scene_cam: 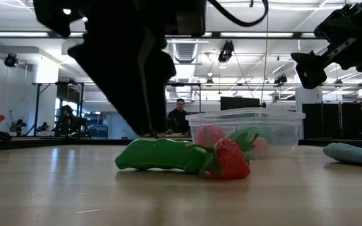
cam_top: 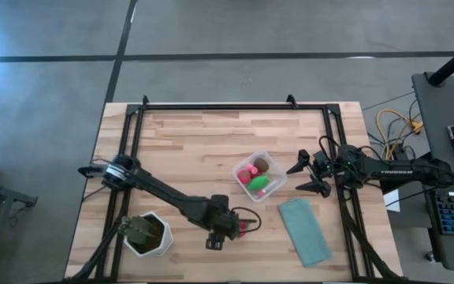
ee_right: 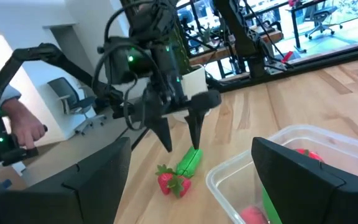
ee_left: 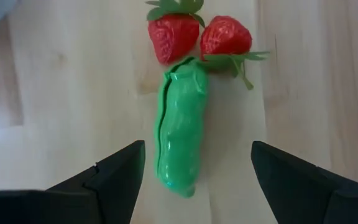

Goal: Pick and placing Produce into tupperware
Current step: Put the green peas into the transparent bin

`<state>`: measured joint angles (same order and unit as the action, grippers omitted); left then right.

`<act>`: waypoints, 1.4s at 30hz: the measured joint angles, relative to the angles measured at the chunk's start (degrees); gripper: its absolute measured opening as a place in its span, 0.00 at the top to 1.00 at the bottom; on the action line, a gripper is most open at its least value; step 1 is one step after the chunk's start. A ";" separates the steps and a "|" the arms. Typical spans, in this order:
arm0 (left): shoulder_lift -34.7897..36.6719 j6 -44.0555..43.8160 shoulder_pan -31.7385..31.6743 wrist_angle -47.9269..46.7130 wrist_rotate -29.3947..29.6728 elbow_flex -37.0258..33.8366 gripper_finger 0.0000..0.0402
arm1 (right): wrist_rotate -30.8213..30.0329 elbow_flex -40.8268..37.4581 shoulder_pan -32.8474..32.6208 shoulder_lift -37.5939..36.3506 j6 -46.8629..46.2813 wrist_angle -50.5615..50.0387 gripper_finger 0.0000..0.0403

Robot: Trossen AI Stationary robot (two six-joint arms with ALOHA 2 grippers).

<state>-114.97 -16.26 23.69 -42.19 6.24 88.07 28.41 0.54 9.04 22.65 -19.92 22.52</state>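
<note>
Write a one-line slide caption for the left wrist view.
Left gripper open above a green pea pod lying on the wooden table, two strawberries touching its far end.

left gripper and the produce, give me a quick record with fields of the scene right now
left gripper: open, over the green pea pod, not touching it
strawberries: two, on the table at the pod's end
container: clear, holds red, green and brown pieces
right gripper: open, beside the container
cloth: teal, flat on the table
</note>
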 joint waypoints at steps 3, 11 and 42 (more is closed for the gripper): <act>-1.38 -0.06 0.03 0.18 0.13 0.00 0.31 | 0.01 0.00 0.00 0.00 0.00 0.01 0.19; -3.49 -2.89 -0.91 1.23 0.15 -0.17 0.33 | 0.00 0.00 -0.01 0.00 0.00 0.01 0.19; 12.04 6.48 -16.39 4.36 16.64 3.28 0.72 | 0.00 0.02 -0.02 -0.03 0.00 0.04 0.19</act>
<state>-102.93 -9.79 7.29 -37.83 22.88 91.35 28.42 0.56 9.02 22.63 -19.92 22.57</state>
